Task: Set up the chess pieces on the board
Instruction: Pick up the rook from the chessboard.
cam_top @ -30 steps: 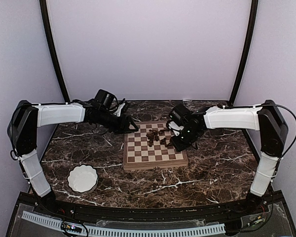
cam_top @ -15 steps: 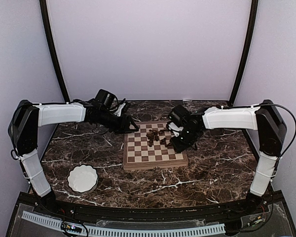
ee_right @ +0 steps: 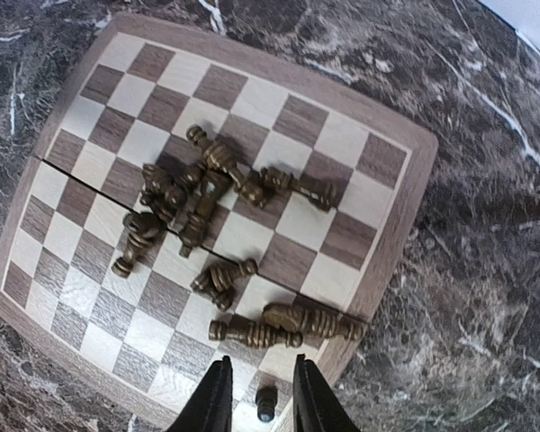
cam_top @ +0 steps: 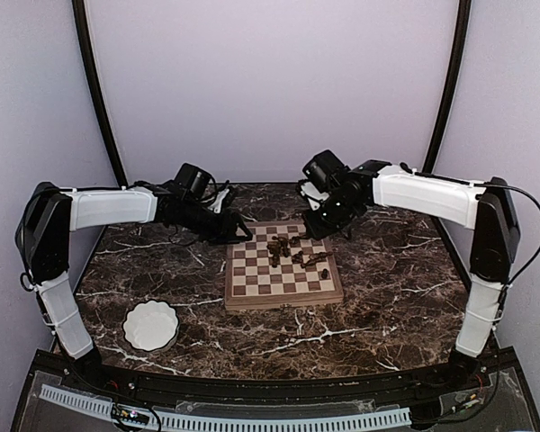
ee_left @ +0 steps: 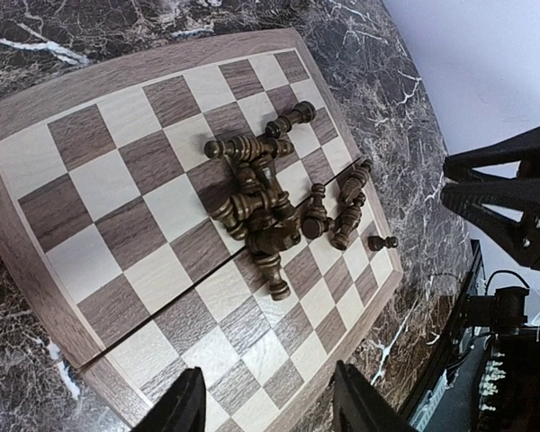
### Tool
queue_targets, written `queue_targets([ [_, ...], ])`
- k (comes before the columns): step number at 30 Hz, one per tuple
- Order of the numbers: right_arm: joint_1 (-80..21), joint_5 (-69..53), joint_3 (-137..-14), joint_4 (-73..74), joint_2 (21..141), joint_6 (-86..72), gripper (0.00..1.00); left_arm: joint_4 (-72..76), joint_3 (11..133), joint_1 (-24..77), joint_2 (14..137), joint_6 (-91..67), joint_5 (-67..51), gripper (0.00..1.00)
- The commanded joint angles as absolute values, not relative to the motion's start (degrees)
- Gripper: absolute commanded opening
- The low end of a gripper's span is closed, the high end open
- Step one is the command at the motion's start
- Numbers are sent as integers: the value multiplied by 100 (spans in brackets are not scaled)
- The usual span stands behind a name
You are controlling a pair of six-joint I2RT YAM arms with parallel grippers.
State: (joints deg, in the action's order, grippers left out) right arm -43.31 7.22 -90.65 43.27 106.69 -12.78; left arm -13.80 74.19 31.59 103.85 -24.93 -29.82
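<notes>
Chess pieces [ee_right: 211, 193] heaped nearer my right gripper [ee_right: 260, 373]
I saw it and the left gripper [ee_left: 268, 371] parted, empty; pieces lay toppled toward the board [ee_right: 418, 175]'s far right corner, the closest lengthwise across the right jaws.

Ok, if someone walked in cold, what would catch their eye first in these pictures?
A jumbled heap of dark chess pieces lies toppled on the far half of the board. One small piece sits apart near the board's right edge. A white scalloped bowl rests at the front left of the marble table.
</notes>
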Motion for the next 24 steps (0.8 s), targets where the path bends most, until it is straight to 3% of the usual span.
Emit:
queue_targets([
  [1, -4280, 474, -9740, 4296, 11296, -1323, 22, -1575, 7657, 3337, 10420, -2470, -2868, 49],
  [14, -4184, -354, -9614, 4044, 11421, -1503, 18, -1812, 8130, 3846, 10914, -2740, -2162, 43],
  [24, -4144, -235, -9208, 4005, 10965, -1514, 18, -2207, 8622, 4353, 11446, -2683, -1356, 46],
])
